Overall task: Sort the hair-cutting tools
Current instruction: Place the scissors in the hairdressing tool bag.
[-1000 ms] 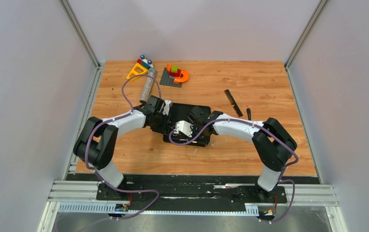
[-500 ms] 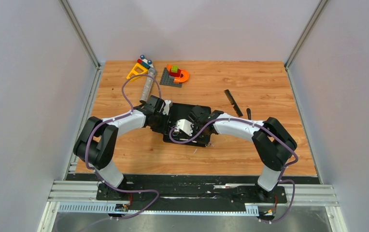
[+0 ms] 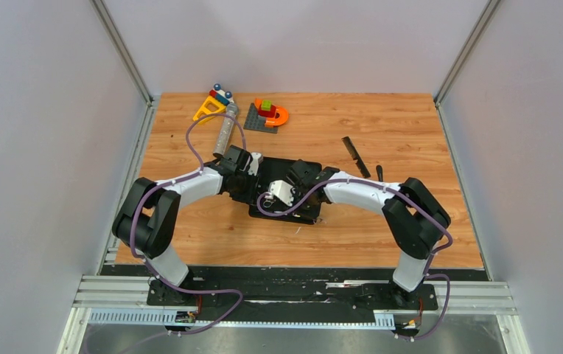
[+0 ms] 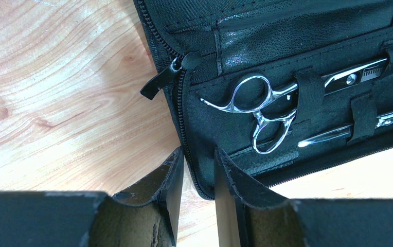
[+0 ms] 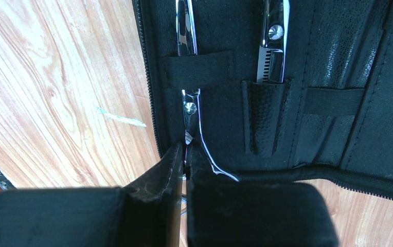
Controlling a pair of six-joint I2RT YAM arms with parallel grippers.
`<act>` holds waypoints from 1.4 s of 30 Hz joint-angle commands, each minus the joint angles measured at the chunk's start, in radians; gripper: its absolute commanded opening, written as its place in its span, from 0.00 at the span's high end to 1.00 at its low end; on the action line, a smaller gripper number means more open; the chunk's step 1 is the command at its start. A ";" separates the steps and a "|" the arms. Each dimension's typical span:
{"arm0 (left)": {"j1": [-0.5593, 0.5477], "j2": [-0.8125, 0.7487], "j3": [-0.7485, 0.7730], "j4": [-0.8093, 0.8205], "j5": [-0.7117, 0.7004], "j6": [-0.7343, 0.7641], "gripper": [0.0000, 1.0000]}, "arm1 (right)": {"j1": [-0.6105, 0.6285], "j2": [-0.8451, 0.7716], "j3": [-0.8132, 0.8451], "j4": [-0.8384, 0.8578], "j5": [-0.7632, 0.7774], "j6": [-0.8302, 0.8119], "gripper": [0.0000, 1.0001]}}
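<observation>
The slim silver scissors (image 5: 186, 98) sit strapped inside the open black case (image 5: 328, 128). Their long axis runs straight away from the right gripper (image 5: 185, 154), whose fingers pinch their near end. The left gripper (image 4: 198, 164) has a narrow gap between its fingers at the case's zippered edge; whether it grips is unclear. The long black comb (image 3: 355, 156) lies on the table (image 3: 411, 125) nearby.

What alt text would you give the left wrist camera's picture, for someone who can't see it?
Silver scissors sit under elastic straps inside an open black zip case on a wooden table. At the bottom, the left gripper hangs over the case's zipped edge, its two dark fingers slightly apart.
</observation>
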 commanded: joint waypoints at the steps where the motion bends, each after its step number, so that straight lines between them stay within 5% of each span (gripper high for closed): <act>1: -0.007 0.040 -0.004 -0.017 -0.003 0.005 0.64 | -0.006 0.049 0.029 0.043 0.007 -0.008 1.00; 42: -0.007 0.031 -0.010 -0.026 0.008 -0.034 0.68 | 0.045 0.066 0.010 0.207 -0.135 -0.030 1.00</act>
